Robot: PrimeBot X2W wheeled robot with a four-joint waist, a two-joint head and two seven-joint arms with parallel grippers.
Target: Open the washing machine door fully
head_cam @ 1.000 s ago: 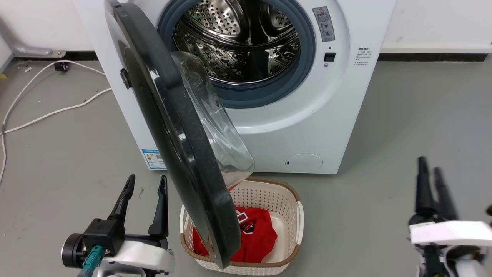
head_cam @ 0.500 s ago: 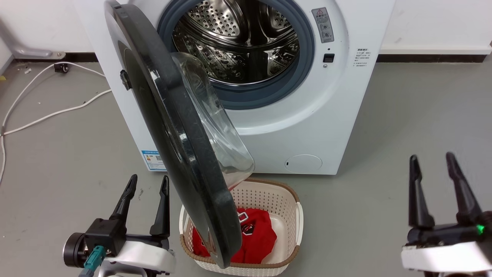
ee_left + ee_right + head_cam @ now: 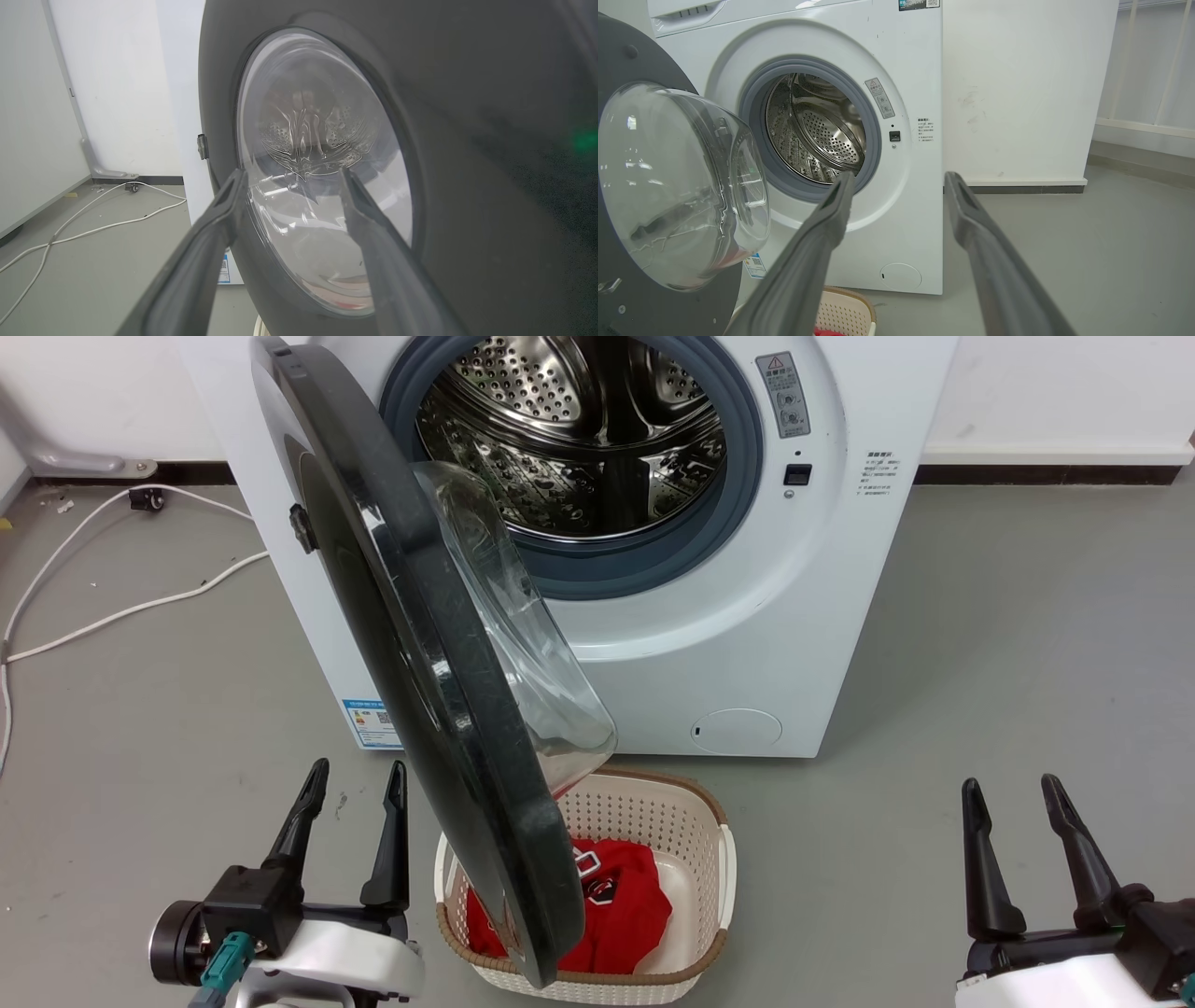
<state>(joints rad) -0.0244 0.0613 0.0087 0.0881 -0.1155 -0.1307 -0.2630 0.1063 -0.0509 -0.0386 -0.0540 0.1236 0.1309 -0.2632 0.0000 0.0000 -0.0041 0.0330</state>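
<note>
The washing machine (image 3: 747, 644) is a white front loader with its steel drum (image 3: 579, 429) exposed. Its door (image 3: 420, 663), a glossy black disc with a bulging clear glass bowl (image 3: 523, 644), stands swung out toward me, edge-on, hinged at the machine's left. My left gripper (image 3: 359, 775) is open, low and just left of the door's outer face. The left wrist view looks at that outer face (image 3: 467, 163) and glass (image 3: 317, 163) between open fingers (image 3: 219, 219). My right gripper (image 3: 1013, 789) is open at the lower right, well clear of the machine (image 3: 906, 154) and the door (image 3: 677, 186).
A cream laundry basket (image 3: 709, 859) holding red cloth (image 3: 625, 896) sits on the floor in front of the machine, partly under the door's lower edge. White cables (image 3: 131, 607) trail over the grey floor at the left. A white wall stands behind.
My right gripper turned, staying open, and slid a little left. The door and my left gripper have stayed put.
</note>
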